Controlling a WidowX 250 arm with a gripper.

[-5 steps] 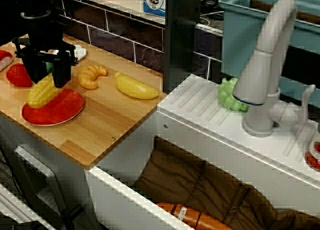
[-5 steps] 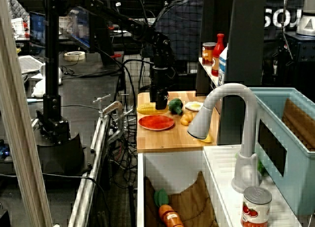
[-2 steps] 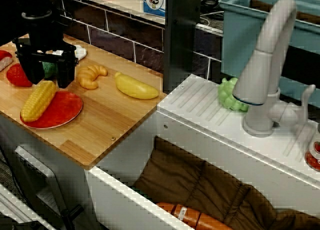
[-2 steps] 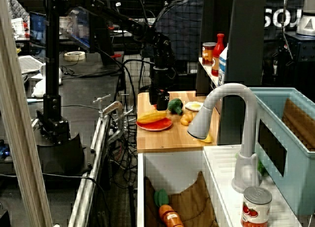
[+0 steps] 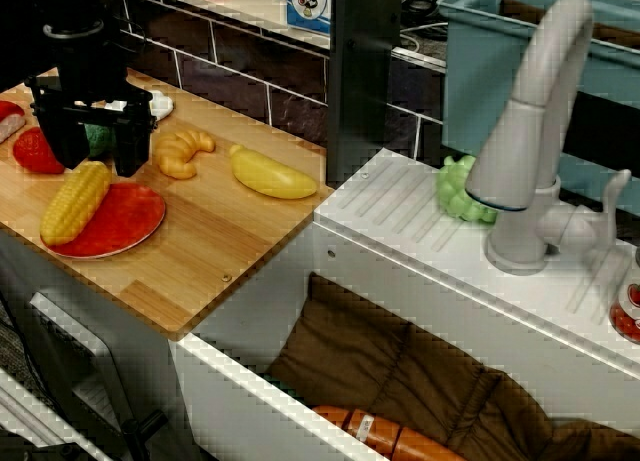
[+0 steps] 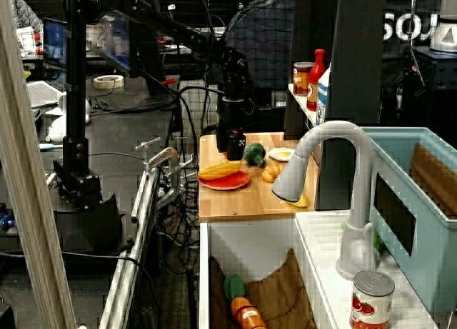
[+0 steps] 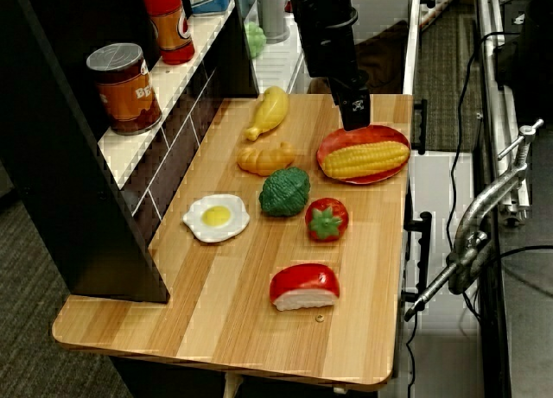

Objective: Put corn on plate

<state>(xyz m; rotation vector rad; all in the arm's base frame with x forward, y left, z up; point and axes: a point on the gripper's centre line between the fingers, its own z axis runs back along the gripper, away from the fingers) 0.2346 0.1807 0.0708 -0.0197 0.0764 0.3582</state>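
The yellow corn (image 5: pixel 75 201) lies on its side on the red-orange plate (image 5: pixel 130 221), across the plate's left part, with one end over the rim. It also shows in the overhead view (image 7: pixel 365 159), lying on the plate (image 7: pixel 335 143). My black gripper (image 5: pixel 93 151) hangs just above the corn's far end, open and empty, one finger on either side. In the side view the gripper (image 6: pixel 232 140) is just above the corn (image 6: pixel 220 170) and clear of it.
On the wooden board lie a croissant (image 5: pixel 180 153), a smooth yellow banana-like piece (image 5: pixel 272 174), broccoli (image 7: pixel 285 191), a tomato (image 7: pixel 327 219), a fried egg (image 7: pixel 216 217) and a red-white piece (image 7: pixel 304 286). The sink and faucet (image 5: pixel 530 131) are to the right.
One second ago the corn stood tilted between the fingers at the plate's edge. It now lies flat on the plate, let go, and the gripper has opened wider.
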